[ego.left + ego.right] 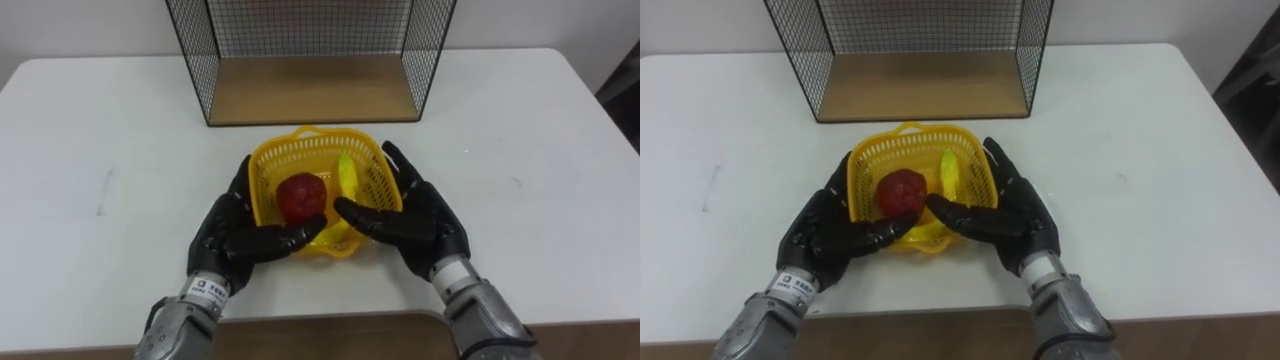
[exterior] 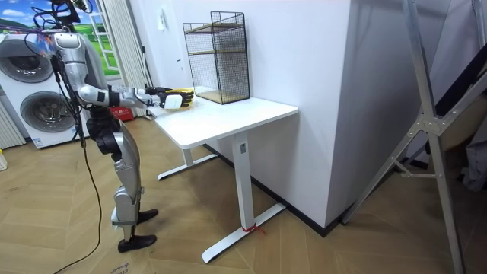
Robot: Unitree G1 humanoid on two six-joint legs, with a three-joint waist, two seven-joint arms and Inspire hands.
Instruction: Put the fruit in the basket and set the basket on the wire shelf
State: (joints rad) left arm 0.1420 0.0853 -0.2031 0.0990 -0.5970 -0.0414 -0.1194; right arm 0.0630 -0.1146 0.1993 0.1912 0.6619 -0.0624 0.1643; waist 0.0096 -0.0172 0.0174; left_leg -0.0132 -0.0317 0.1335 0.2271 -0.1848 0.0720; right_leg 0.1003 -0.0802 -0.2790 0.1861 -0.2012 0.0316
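Yellow perforated plastic basket (image 1: 372, 166) sat on the white table (image 1: 100, 120), centred just in front of the robot. It was already loaded: a round red apple (image 1: 300, 197) on its left side and a yellow-green banana (image 1: 348, 180) on its right, the banana's long axis running away from the robot.

Left hand (image 1: 228, 235) lay flat against the basket's left wall and right hand (image 1: 420, 215) against the right wall. Fingers were straight, not curled, and both thumbs reached in across the near rim. The basket was squeezed between the two, with neither hand nearer.

The black wire shelf with wooden floor (image 1: 310, 90) stood straight ahead, just beyond the basket's far rim, its open side facing the robot. The move would likely be lift and push forward.

Thumbs hid the near wall. Couldn't tell whether the base still touched the table. The shelf's top was cut off in the eye views.
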